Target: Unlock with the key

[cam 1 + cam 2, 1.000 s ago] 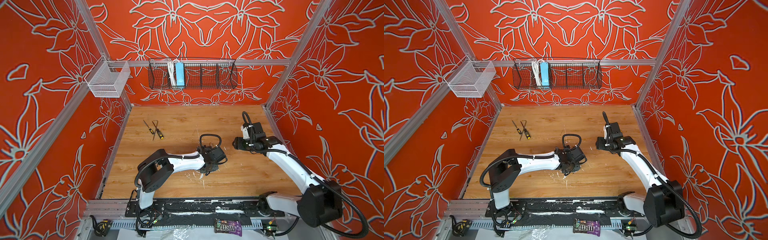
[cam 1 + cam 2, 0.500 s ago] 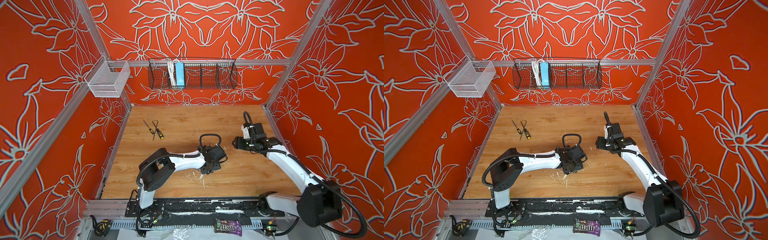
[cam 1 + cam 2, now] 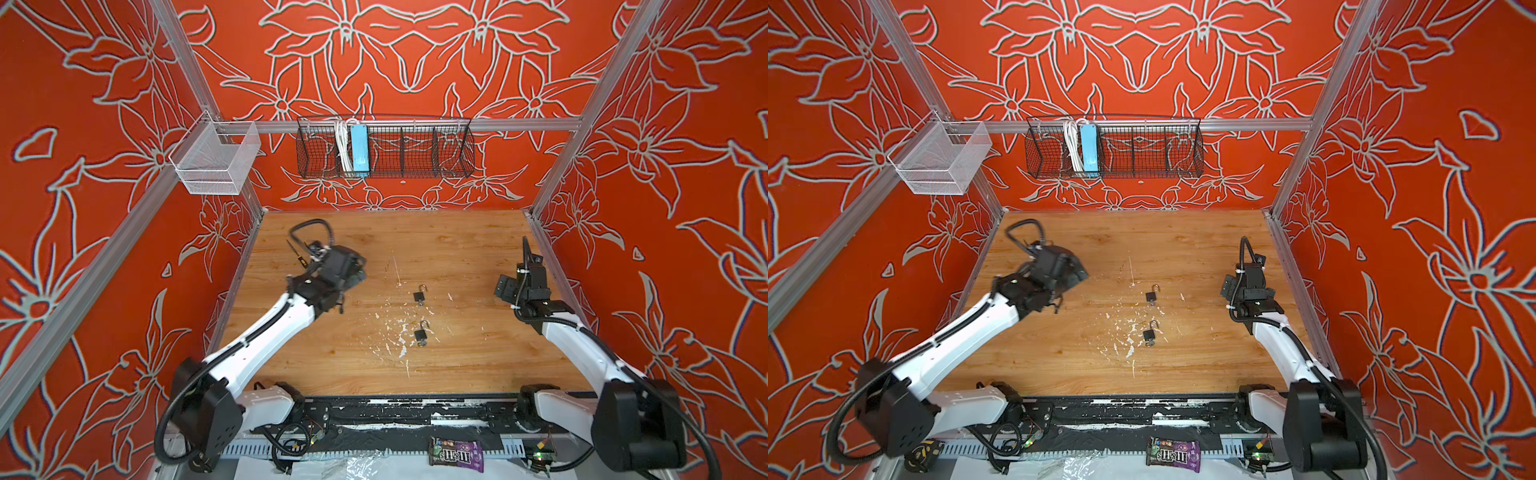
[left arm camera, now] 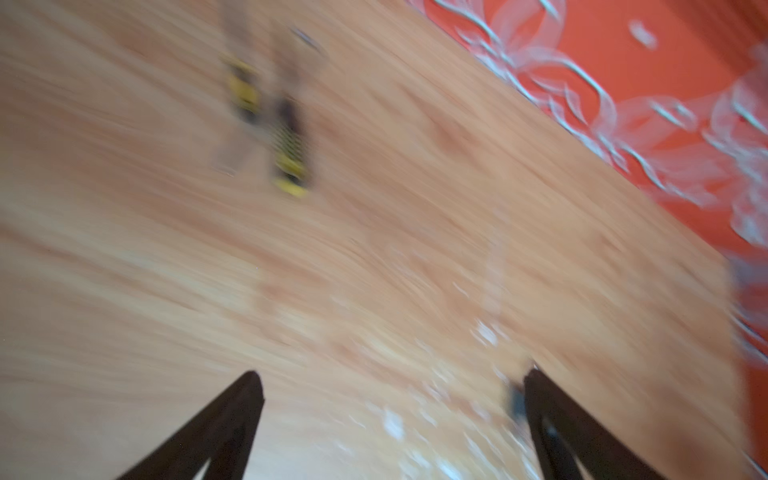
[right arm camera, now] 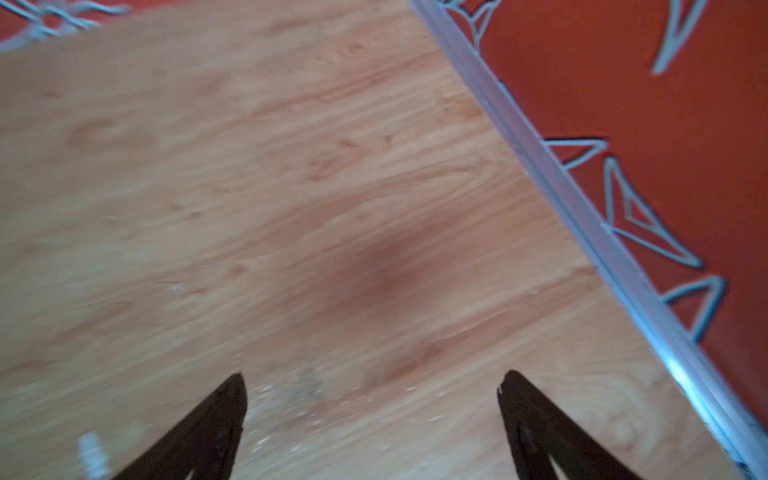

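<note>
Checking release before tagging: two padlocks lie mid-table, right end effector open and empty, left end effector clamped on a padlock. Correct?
No. The left end effector is open and empty too: the left wrist view shows its fingers spread with nothing gripped. In both top views the far padlock and the near padlock lie on the table, apart from it. The rest holds.

Far padlock (image 3: 1151,296), near padlock (image 3: 1148,335): shackles open, lying on table (image 3: 1204,249).
</note>
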Robot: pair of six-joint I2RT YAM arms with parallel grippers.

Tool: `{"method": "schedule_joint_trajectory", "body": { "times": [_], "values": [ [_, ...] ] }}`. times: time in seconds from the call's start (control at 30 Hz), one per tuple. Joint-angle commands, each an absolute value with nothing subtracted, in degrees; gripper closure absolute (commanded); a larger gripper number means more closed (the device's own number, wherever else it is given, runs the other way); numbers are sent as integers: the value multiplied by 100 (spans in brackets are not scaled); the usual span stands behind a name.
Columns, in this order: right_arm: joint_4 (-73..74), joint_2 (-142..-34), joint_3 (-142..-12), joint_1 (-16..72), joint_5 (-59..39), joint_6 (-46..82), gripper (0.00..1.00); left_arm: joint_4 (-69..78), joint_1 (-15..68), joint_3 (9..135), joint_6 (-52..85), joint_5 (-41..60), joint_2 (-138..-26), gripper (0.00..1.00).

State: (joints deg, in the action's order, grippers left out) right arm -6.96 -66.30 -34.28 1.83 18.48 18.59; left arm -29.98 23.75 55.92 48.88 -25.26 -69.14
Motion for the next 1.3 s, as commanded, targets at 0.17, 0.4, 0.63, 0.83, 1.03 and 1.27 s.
{"method": "schedule_joint_trajectory", "body": {
  "times": [0.17,0.4,0.63,0.83,1.03,1.27],
  "values": [
    [2833,-7590,-2535,-14,1595,722,3,-390,492,3666,2140,-2814,-6875,2],
    [4986,-7871,-1476,-18,34,44,2,2386,416,2320,556,-2490,-6815,2],
    [4391,-8038,-1886,193,415,-75,2,3871,63,1884,363,-1367,-7766,2],
    [4571,-8124,-1866,194,414,-73,2,3348,6,2057,498,-1412,-7688,2],
    [4462,-8090,-1884,193,414,-78,2,3337,15,2070,501,-1415,-7707,2],
    [4468,-8086,-1887,189,418,-78,3,3351,17,2065,477,-1380,-7694,2]
  ]
}}
